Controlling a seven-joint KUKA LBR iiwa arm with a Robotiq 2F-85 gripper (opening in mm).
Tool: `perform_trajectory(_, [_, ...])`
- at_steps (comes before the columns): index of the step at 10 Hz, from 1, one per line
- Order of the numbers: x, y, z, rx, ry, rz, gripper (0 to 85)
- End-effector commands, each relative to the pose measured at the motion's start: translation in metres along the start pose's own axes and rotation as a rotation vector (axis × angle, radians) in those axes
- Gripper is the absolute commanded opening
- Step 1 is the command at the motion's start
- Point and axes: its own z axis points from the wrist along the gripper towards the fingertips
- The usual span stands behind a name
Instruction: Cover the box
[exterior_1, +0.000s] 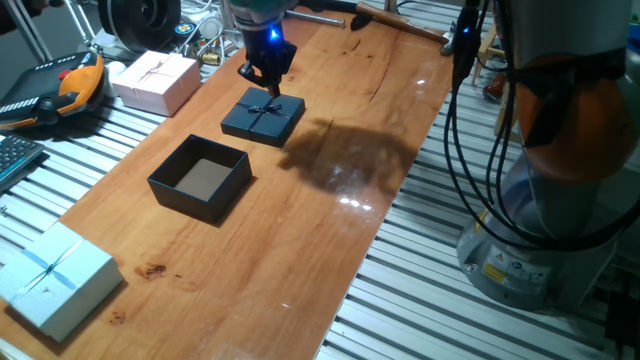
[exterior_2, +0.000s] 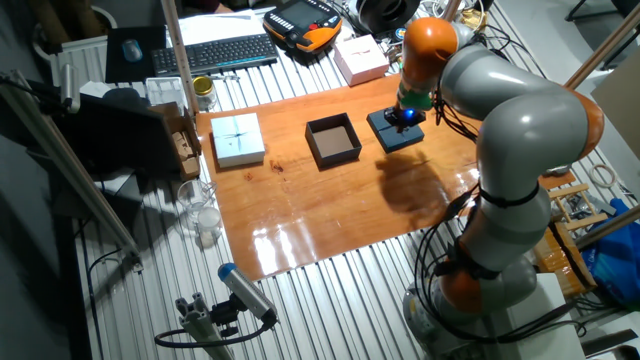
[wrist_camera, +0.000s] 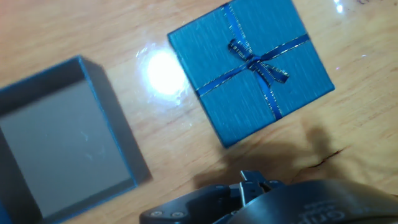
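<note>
**Risk Assessment: Lid Pickup Before Covering the Box**

The pincer (exterior_1: 268, 76) hung well above the lid (exterior_1: 263, 117), not gripping it. Its fingers were pressed together, though the hand view showed only the pincer's base.

Probable faults:
- The lid was flat and low. A grasp on its thin rim could slip or push it across the glossy surface (exterior_1: 330, 215).
- A descent onto the ribbon bow (wrist_camera: 258, 62) could crush it or yield an unstable hold.
- The lid lay rotated relative to the box (exterior_1: 201, 177). Without correction, a corner could catch on a wall and leave the lid tilted.

Containers:
- The box stood upright and open on the surface, just beside the lid. It appeared empty, with a bare brownish floor.
- The pink box (exterior_1: 155, 80) and the pale blue box (exterior_1: 55, 280) were closed; their contents were hidden.
</note>
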Motion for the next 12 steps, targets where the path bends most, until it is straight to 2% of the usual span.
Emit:
perform_trajectory(1, [-0.004, -0.001, 0.003, -0.005, 0.006, -0.002, 0.0])
perform_trajectory(2, [-0.007, -0.002, 0.007, -0.012, 0.012, -0.003, 0.0])
perform_trajectory(3, [-0.009, -0.003, 0.012, -0.013, 0.008, 0.006, 0.0])
perform_trajectory(5, [-0.015, -0.006, 0.017, -0.017, 0.012, 0.084, 0.0])
perform_trajectory(8, [-0.015, -0.006, 0.02, -0.021, 0.031, 0.156, 0.0])
perform_trajectory(11, [-0.016, -0.005, 0.02, -0.009, 0.027, 0.194, 0.0])
perform_trajectory(12, [-0.015, -0.003, 0.02, 0.003, 0.023, 0.211, 0.0])
